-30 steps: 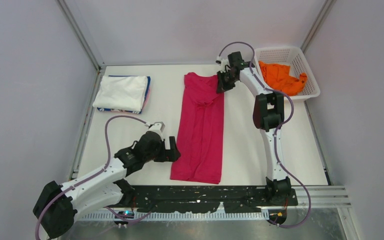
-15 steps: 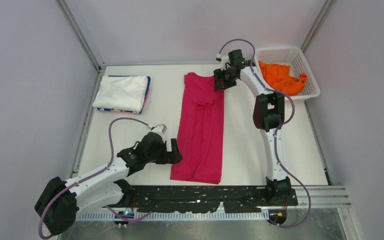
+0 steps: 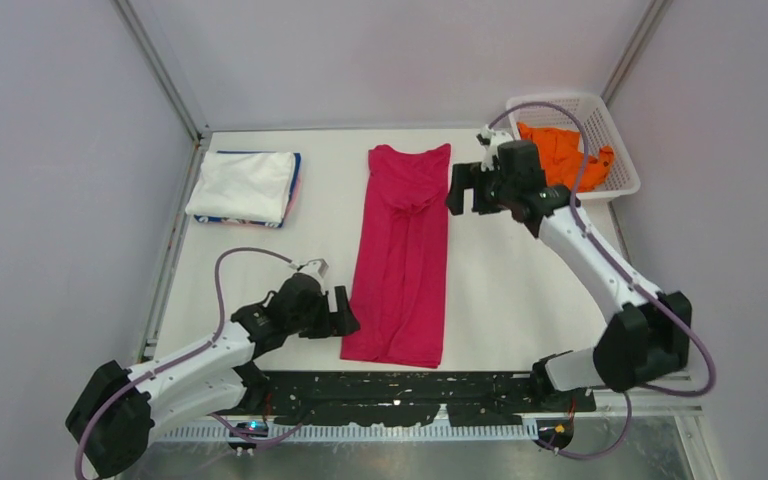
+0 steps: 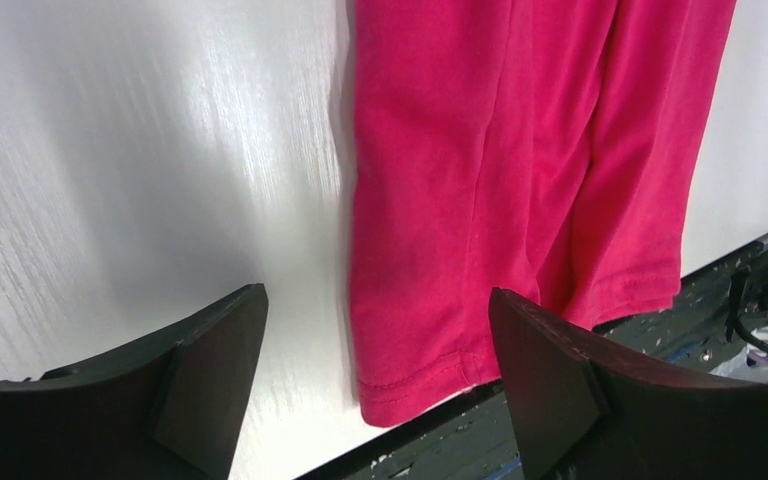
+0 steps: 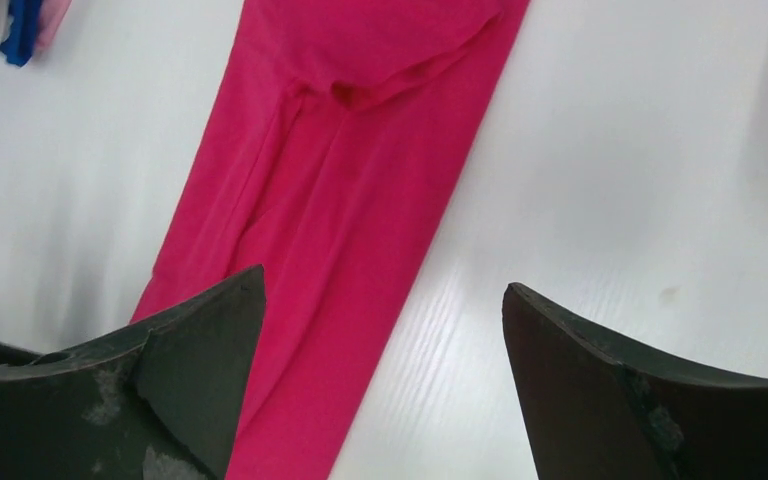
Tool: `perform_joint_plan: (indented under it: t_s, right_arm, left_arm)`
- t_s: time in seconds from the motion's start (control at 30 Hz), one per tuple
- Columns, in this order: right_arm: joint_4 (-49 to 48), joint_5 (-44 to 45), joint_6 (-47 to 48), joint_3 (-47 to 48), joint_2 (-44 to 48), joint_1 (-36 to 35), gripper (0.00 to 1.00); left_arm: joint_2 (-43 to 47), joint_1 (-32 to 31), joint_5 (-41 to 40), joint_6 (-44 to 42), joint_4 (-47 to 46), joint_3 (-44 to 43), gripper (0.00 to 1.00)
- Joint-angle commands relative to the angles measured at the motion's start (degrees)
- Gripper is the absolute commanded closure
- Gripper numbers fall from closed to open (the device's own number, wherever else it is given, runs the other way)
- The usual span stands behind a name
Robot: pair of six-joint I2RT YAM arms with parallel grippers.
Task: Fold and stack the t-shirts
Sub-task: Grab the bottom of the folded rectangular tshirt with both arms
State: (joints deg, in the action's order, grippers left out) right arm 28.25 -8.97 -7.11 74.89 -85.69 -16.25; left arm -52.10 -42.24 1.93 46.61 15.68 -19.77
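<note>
A magenta shirt (image 3: 400, 255) lies flat down the middle of the counter (image 3: 520, 290). It is folded lengthwise into a long narrow strip, with its neck toward the far edge and its hem at the near edge. The left fingers (image 4: 210, 370) are spread wide and hold nothing; they sit low beside the shirt's near-left hem corner, which shows between them in the left wrist view. The right fingers (image 5: 200, 370) are also spread wide and empty, up above the counter just right of the shirt's far end. At the far-left corner a folded white shirt (image 3: 242, 185) tops a stack, with a blue edge (image 5: 22, 35) and a pink edge (image 5: 52, 18) showing beneath. An orange shirt (image 3: 560, 155) lies crumpled in a white basket (image 3: 612, 122) at the far-right corner.
</note>
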Motion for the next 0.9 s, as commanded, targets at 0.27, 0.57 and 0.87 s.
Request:
perform_joint_plan:
  t_s: [0.27,0.57,0.87]
  right_arm:
    - [-3.2,10.5,-31.5,-38.3,23.4,-27.7,0.0]
    - [-6.9,9.8,-46.1,-46.9,25.4,-43.7,0.14]
    - [-9.4,12.8,-52.3,-49.7,24.5,-48.9,0.28]
  left_arm:
    - [0.3,-4.7,4.1,2.5,0.6,2.6,0.33]
    - [-5.2,-6.2,0.9,3.5,-1.1,2.7,0.5]
    - [-3.7,-11.0,-1.0,8.7,1.4,4.1,0.57]
